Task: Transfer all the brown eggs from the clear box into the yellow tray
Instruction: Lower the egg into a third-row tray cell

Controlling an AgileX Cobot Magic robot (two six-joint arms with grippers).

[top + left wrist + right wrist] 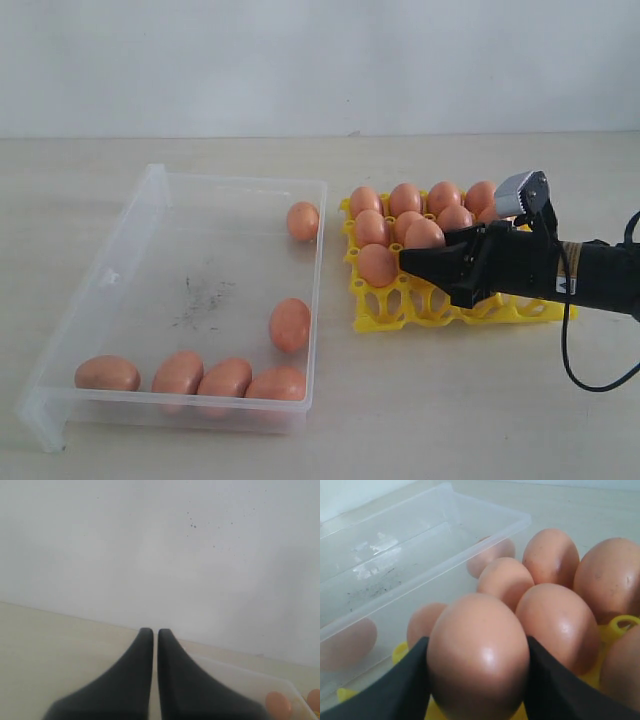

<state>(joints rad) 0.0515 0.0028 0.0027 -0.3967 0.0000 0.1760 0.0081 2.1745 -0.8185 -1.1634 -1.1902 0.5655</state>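
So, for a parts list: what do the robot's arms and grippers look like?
The right arm is black and boxy, with a tan band, a small white label, a grey camera block on top and a trailing black cable. The right gripper and left gripper both have smooth black tapering fingers.

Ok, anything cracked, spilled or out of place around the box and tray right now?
Nothing stands out. The eggs look whole, the tray sits flat beside the box, and the right claw grips one egg by its sides. The only blemish is dark specks on the box floor, not a spill.
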